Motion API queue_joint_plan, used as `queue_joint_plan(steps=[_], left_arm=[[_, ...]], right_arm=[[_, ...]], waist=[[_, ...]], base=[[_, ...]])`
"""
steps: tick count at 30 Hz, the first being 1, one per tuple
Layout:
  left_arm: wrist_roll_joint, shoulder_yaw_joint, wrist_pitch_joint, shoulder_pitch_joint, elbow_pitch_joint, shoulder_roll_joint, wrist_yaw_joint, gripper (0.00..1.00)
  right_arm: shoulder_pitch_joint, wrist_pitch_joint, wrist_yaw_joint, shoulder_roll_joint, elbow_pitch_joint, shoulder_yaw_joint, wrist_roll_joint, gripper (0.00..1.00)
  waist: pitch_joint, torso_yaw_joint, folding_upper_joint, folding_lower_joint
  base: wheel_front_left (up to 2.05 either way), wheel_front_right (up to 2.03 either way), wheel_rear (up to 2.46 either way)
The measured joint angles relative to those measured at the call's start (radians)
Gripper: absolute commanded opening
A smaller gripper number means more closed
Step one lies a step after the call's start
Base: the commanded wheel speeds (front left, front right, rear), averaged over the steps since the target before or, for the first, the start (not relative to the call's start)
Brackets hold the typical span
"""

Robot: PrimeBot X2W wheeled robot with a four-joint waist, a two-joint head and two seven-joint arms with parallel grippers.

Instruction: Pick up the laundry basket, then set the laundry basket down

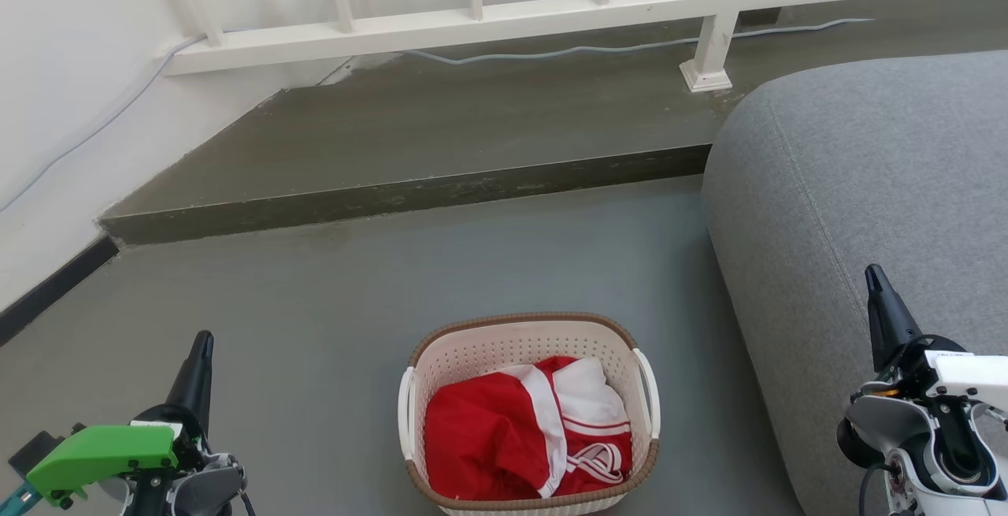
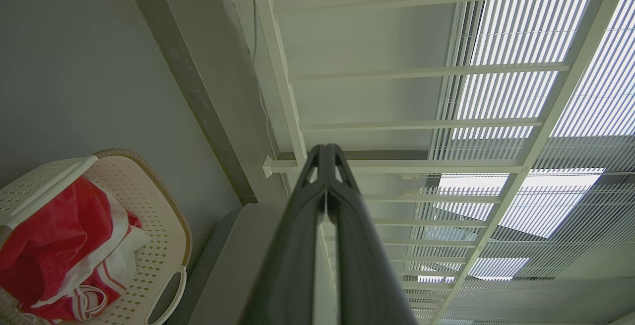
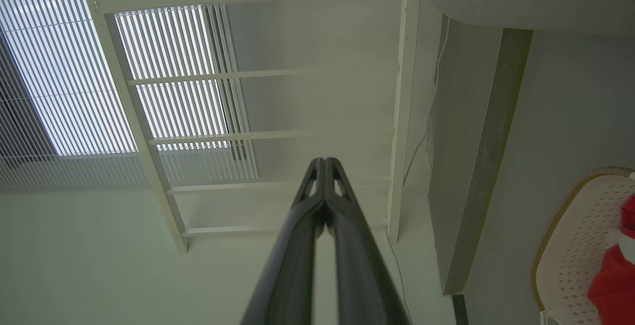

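The laundry basket (image 1: 472, 354) stands on the grey floor at the bottom centre of the head view, cream-white and perforated with a brown rim and white loop handles on both sides. Red and white clothes lie inside it. It also shows at the lower left of the left wrist view, laundry basket (image 2: 158, 226), and at the lower right edge of the right wrist view, laundry basket (image 3: 570, 245). My left gripper (image 1: 203, 339) is shut, well to the basket's left and apart from it. My right gripper (image 1: 872, 273) is shut, to the basket's right over the sofa edge. Both grippers hold nothing.
A grey sofa (image 1: 866, 185) fills the right side, close to the basket. A raised concrete step (image 1: 409, 193) crosses behind the basket, with a white railing (image 1: 472, 20) and a cable beyond it. A white wall (image 1: 55, 90) with dark skirting runs along the left.
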Motion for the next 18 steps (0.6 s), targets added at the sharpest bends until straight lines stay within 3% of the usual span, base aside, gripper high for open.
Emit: queue_joint_plan(steps=[18], left_arm=[[0.0,0.0,0.001,0.0,0.0,0.0,0.0,0.0]], right_arm=[[0.0,0.0,0.0,0.001,0.0,0.0,0.0,0.0]], waist=[[0.0,0.0,0.0,0.0]], base=[[0.0,0.0,0.0]])
